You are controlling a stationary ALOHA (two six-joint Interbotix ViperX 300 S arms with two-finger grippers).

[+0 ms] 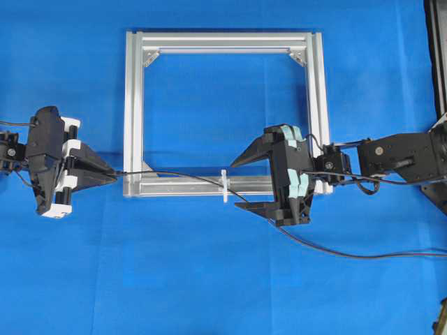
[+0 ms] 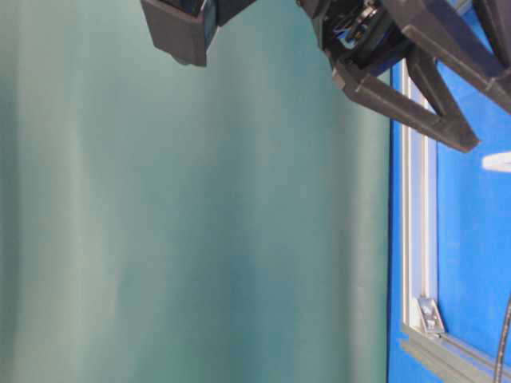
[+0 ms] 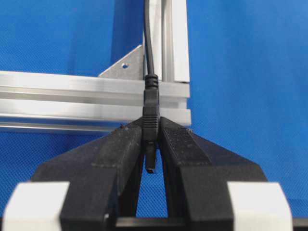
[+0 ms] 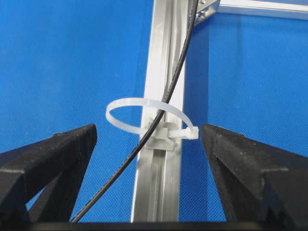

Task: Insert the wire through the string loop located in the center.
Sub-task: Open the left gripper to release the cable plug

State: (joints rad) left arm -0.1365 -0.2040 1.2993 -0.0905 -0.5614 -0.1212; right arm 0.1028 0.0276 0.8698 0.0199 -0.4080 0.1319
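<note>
Wire point(image 1: 181, 176) over blue surface point(image 1: 209, 279)

plug tip point(image 3: 151, 163): I can't see much, fingers cover its sides;
string loop point(image 2: 497, 162): sharp and in full view in the right wrist view

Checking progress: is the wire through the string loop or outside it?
Through. In the right wrist view the wire runs inside the string loop.

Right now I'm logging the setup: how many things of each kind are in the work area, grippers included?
Grippers: 2, left gripper and right gripper
Aluminium frame: 1
Black wire: 1
White string loop: 1
Total: 5
</note>
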